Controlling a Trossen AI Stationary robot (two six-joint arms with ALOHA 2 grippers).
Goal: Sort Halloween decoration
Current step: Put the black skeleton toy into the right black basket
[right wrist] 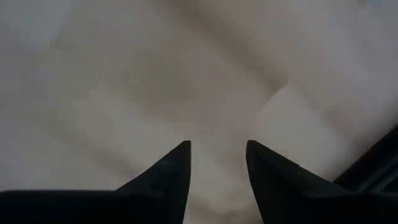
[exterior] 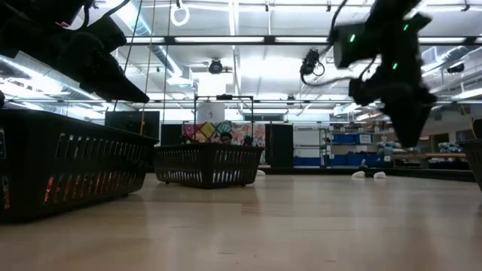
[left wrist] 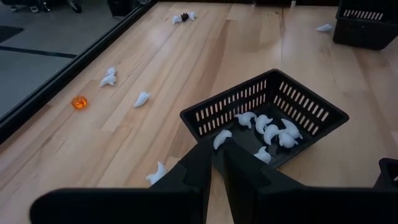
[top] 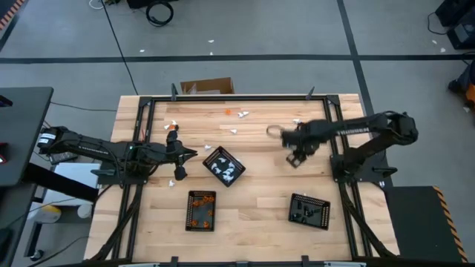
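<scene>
While your left claw [left wrist: 217, 144] hovers empty beside the middle tray [left wrist: 317, 121], seven white pieces [left wrist: 268, 130] lie inside it. Beyond, several white ones [left wrist: 142, 98] and one orange piece [left wrist: 79, 102] dot the table [left wrist: 205, 62]. Your right claw [right wrist: 217, 146] hangs open, empty.
</scene>
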